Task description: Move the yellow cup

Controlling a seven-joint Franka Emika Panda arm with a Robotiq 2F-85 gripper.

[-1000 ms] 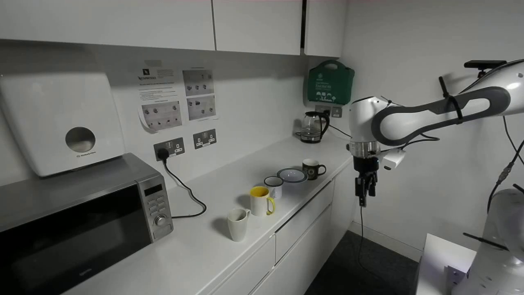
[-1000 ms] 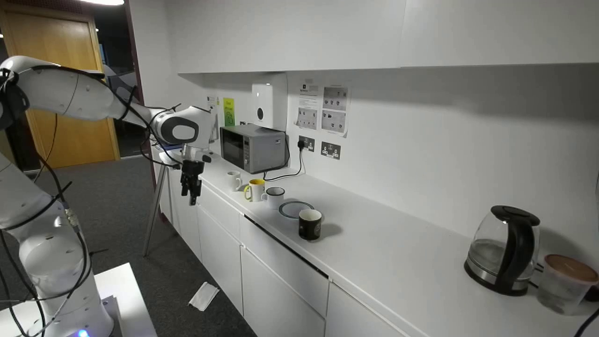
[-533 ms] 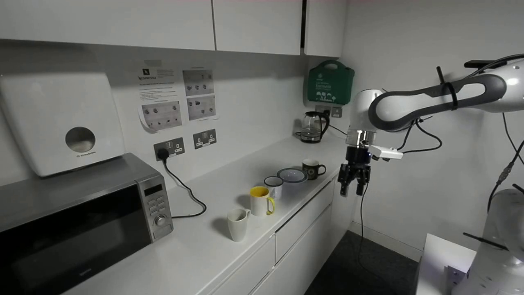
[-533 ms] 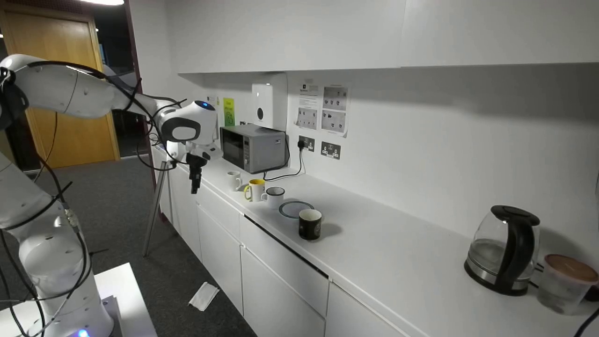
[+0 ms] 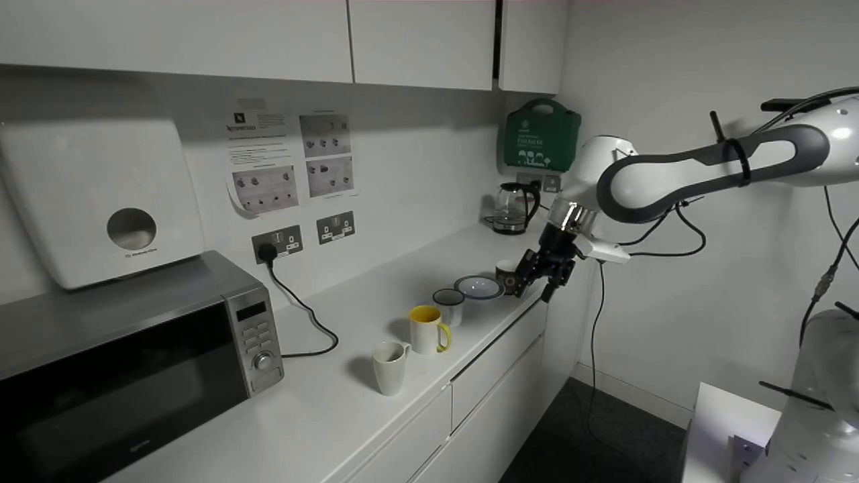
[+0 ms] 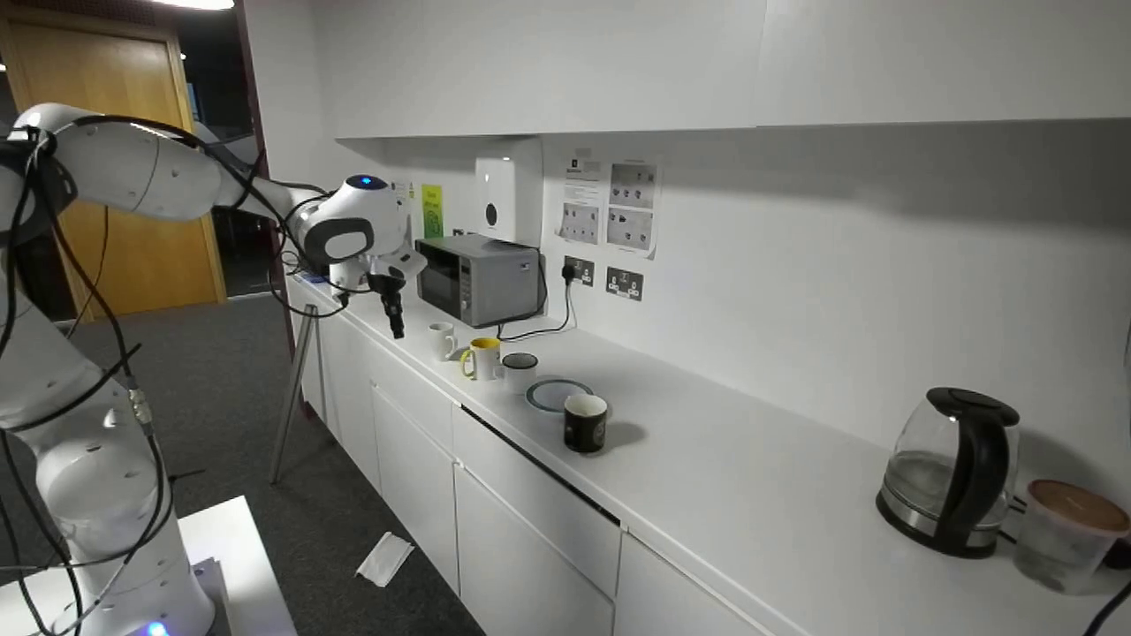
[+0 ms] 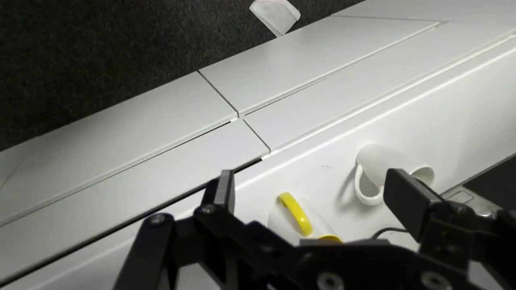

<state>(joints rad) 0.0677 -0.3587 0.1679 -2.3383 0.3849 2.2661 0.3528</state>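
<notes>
The yellow cup (image 5: 423, 337) is a white mug with a yellow inside and yellow handle. It stands upright on the counter (image 5: 315, 416), also visible in an exterior view (image 6: 485, 362). In the wrist view its yellow handle (image 7: 296, 214) shows beyond the open fingers, and its rim is partly hidden by the gripper. My gripper (image 5: 534, 292) is open and empty. It is tilted, in the air by the counter's front edge, apart from the cup; it also shows in an exterior view (image 6: 398, 332) and the wrist view (image 7: 310, 181).
A tall white mug (image 5: 389, 373) and a dark-rimmed white cup (image 5: 451, 311) stand on either side of the yellow cup. Beyond are a rimmed plate (image 6: 558, 394), a dark mug (image 6: 584, 431) and a kettle (image 6: 959, 477). A microwave (image 5: 255, 329) stands behind.
My gripper has moved toward the counter and slightly up. The wrist has turned and tilted. The cups and mugs have not moved.
</notes>
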